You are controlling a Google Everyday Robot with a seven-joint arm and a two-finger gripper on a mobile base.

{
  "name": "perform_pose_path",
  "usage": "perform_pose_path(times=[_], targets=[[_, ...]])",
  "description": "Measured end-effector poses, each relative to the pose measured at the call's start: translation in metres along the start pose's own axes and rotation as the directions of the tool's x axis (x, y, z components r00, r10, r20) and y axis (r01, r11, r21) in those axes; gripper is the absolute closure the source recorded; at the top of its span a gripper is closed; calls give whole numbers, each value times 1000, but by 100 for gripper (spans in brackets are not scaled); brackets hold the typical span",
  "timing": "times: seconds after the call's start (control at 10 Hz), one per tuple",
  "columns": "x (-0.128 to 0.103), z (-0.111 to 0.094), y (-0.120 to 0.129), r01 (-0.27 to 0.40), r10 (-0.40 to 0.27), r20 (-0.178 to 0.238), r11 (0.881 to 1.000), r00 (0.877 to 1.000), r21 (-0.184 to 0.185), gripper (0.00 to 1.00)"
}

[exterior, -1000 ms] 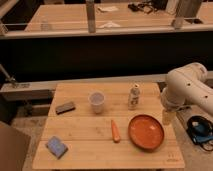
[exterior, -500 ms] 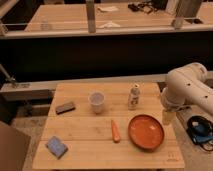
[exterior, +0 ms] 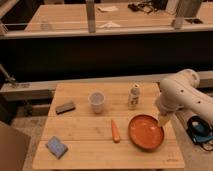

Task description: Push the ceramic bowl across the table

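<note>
The ceramic bowl (exterior: 146, 132) is orange-red and shallow. It sits on the wooden table (exterior: 85, 150) near the front right corner. My white arm reaches in from the right, and my gripper (exterior: 163, 119) hangs at the bowl's far right rim, close to it or touching it. I cannot tell whether there is contact.
A carrot (exterior: 115, 130) lies just left of the bowl. A white cup (exterior: 97, 101) and a small bottle (exterior: 134, 96) stand further back. A dark block (exterior: 65, 107) lies at the left, a blue sponge (exterior: 56, 147) at the front left. The table's right edge is beside the bowl.
</note>
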Motion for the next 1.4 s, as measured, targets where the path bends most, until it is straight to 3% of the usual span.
perform_pose_path(times=[0.3,0.7,0.9,1.1,1.4], targets=[[-2,23,11,12,-12,-6,1000,1000,-11,46],[-5,49,22,28,-28,-5,999,1000,-25,47],[-9,70,24,34,-34,-3,999,999,-27,55],[-19,87,25,55,-55,-4,998,998,-30,56],[-21,102,23,70,-71,-8,997,997,-34,74]])
